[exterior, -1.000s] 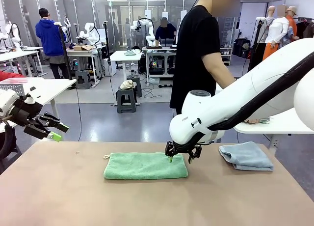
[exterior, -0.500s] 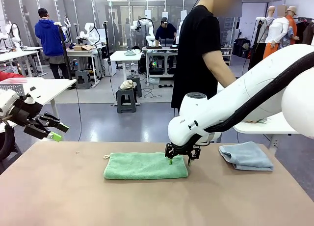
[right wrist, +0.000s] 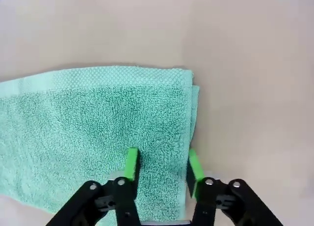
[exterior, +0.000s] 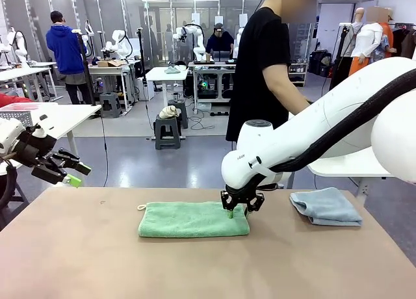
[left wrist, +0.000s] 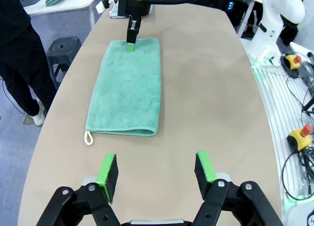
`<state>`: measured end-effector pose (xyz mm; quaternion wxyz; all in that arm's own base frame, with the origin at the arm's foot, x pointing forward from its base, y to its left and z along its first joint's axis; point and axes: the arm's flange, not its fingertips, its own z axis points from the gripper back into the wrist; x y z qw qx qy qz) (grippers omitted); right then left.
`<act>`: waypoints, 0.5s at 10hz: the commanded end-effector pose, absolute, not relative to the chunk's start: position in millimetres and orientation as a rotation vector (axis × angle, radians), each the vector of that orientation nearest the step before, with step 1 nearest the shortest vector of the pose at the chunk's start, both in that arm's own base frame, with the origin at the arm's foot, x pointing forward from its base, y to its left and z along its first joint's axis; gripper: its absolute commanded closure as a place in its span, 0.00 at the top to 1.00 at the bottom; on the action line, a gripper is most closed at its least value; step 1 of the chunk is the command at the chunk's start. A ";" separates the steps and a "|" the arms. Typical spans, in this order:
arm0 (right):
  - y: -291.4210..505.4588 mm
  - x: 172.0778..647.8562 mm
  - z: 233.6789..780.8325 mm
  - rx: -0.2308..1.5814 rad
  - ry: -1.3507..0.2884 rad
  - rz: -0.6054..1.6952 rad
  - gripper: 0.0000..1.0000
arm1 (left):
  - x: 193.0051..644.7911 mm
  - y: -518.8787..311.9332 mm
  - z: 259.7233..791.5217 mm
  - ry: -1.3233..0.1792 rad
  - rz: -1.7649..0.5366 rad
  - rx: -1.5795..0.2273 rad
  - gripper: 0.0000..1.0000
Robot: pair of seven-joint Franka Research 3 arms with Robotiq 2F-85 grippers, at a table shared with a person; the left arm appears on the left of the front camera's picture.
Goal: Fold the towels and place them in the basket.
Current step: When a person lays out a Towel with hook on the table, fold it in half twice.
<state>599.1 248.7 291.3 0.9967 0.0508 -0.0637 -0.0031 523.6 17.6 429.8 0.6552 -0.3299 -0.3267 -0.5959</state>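
The mint green towel (exterior: 188, 220) (left wrist: 127, 88) (right wrist: 98, 118) lies folded into a long strip at the middle of the table, its loop at the left end. My right gripper (exterior: 235, 211) (right wrist: 162, 164) (left wrist: 130, 42) stands on the strip's right end. Its jaws are drawn in, with the end fold's terry between the green pads. The pale blue-grey towel (exterior: 325, 207) lies crumpled at the table's right. My left gripper (exterior: 71, 172) (left wrist: 156, 174) hangs open above the table's left edge, holding nothing. The basket is at the far left.
A person in black (exterior: 263, 71) stands at the far side, one hand on a white side table (exterior: 364, 164) to the right. A pale mesh basket (exterior: 16, 115) sits on another white table at the far left. Bare tabletop (exterior: 195, 266) stretches in front of the towels.
The right gripper's jaws have narrowed around the green towel's right end, and the arm has shifted slightly. The left arm has stayed put.
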 end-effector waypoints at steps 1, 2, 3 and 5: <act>255.5 601.6 280.0 0.049 -0.111 -0.034 0.25 | 522.7 18.7 431.3 -0.742 -1.351 -0.744 0.80; 255.6 601.8 278.5 0.043 -0.104 -0.034 0.13 | 522.7 18.7 431.3 -0.742 -1.351 -0.744 0.80; 256.1 601.8 278.3 0.040 -0.098 -0.033 0.06 | 522.7 18.7 431.3 -0.742 -1.351 -0.744 0.80; 256.1 600.4 280.4 0.034 -0.092 -0.028 0.00 | 522.7 18.7 431.3 -0.742 -1.351 -0.744 0.80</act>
